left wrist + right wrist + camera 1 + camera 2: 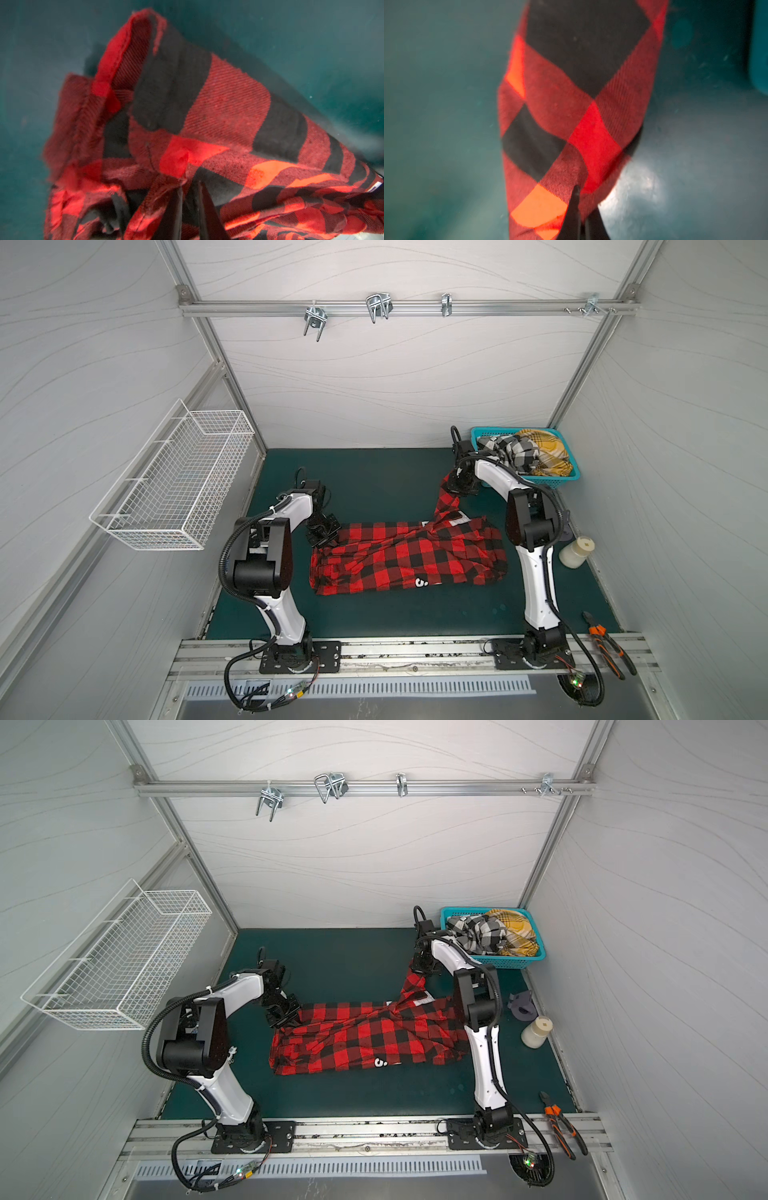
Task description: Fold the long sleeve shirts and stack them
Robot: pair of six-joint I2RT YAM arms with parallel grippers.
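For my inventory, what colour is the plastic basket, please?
Plastic basket: turquoise, clearest in a top view.

Both top views look steeply down onto the whole mat [374, 614]. My wrist views peer past the left pincer [190, 187] and right pincer [583, 203], close on the red shirt [218, 99] all four share.

Pale walls [395, 385] are enclosing a green mat [374, 477]; a wire basket [174, 489] is hanging left, hooks [378, 306] lining a rail [249, 308].
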